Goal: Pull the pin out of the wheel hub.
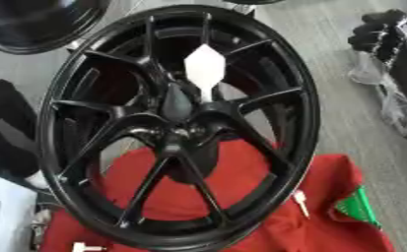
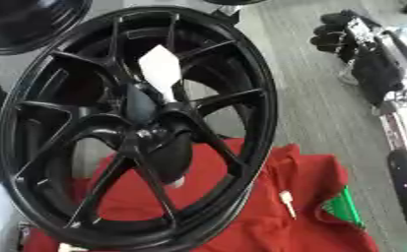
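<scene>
A large black wheel hub (image 1: 176, 128) fills most of both views, tilted and standing on edge over a red cloth (image 1: 250, 216) that covers the bench. Its spokes run to a dark centre where shapes merge and are hard to separate. A white pin (image 1: 205, 69) with a broad, faceted head sticks out from just above the centre, its narrow stem going down toward the middle of the hub; where the stem ends is hidden among the black parts.

The right robot hand (image 2: 340, 34) shows at the upper right, well apart from the hub, black and with its fingers curled; I cannot tell whether anything is in it. Its arm runs down the right edge and is cut off by the frame. The left robot hand cannot be made out: dark shapes at the left edge are too unclear to name.

A small white piece (image 1: 300, 201) lies on the red cloth near the hub's lower right rim. A green object (image 1: 358, 206) is beside it, partly covered by the cloth. A second black rim (image 1: 34, 24) is cut off at the upper left corner.
</scene>
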`<state>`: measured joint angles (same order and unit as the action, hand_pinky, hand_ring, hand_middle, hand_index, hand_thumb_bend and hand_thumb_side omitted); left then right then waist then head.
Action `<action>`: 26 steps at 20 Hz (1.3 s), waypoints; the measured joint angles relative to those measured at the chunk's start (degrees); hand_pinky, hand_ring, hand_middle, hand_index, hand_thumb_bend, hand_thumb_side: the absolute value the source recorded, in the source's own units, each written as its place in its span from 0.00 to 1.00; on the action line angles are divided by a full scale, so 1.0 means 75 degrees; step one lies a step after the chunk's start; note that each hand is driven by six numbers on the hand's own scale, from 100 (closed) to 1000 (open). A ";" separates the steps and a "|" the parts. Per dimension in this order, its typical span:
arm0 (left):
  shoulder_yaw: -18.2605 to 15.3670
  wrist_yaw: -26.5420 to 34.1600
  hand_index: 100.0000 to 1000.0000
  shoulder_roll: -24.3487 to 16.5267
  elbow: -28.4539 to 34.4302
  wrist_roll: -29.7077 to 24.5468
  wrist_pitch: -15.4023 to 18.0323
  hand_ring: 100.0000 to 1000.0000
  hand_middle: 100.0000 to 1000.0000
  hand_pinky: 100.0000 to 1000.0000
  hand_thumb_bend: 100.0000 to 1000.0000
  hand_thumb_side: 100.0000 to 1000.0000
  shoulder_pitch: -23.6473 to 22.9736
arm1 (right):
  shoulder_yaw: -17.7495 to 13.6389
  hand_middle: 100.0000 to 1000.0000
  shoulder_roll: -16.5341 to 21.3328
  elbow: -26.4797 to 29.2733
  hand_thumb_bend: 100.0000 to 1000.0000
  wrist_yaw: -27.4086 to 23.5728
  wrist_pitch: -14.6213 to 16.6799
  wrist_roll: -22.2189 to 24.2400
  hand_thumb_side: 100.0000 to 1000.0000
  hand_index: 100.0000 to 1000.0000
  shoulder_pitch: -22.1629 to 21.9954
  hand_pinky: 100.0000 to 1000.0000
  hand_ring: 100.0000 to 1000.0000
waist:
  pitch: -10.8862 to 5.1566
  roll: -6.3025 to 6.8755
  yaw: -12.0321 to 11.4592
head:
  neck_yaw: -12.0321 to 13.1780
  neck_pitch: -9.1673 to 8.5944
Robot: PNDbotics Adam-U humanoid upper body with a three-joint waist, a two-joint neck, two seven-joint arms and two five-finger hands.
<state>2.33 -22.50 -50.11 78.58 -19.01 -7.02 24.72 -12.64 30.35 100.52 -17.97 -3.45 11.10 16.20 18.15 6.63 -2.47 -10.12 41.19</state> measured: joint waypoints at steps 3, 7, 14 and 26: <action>0.0000 -0.0158 0.95 0.0003 -0.0009 0.0032 0.0099 0.88 0.79 0.96 0.10 0.94 0.0000 | 0.0002 0.62 0.0000 0.0000 0.00 0.0000 -0.0002 0.0005 0.71 0.74 0.0021 0.83 0.71 | 0.0000 0.0005 0.0000 | 0.0004 0.0000; -0.0002 -0.0061 0.92 0.0032 0.0064 -0.0043 0.0197 0.87 0.77 0.96 0.00 0.74 0.0017 | 0.0004 0.62 0.0000 -0.0001 0.00 0.0000 -0.0008 0.0013 0.71 0.74 0.0031 0.83 0.71 | 0.0000 0.0013 -0.0001 | -0.0001 -0.0003; -0.0133 0.2203 0.80 0.0397 0.0832 0.0564 -0.0032 0.77 0.66 0.88 0.00 0.54 0.0267 | 0.0047 0.62 0.0000 -0.0002 0.00 -0.0052 -0.0025 0.0051 0.70 0.74 0.0056 0.83 0.71 | 0.0000 0.0015 0.0006 | -0.0003 -0.0010; -0.0615 0.5613 0.80 0.3268 0.2182 0.3046 -0.0031 0.74 0.66 0.86 0.00 0.73 0.0929 | 0.0046 0.62 -0.0058 -0.0003 0.00 -0.0096 -0.0022 0.0044 0.70 0.74 0.0130 0.83 0.71 | 0.0002 -0.0100 0.0055 | 0.0068 -0.0009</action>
<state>-2.28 19.60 -25.60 94.94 3.83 -7.25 31.69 -12.30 29.91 100.50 -18.69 -3.62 11.43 17.17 18.17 5.88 -2.05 -9.60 41.12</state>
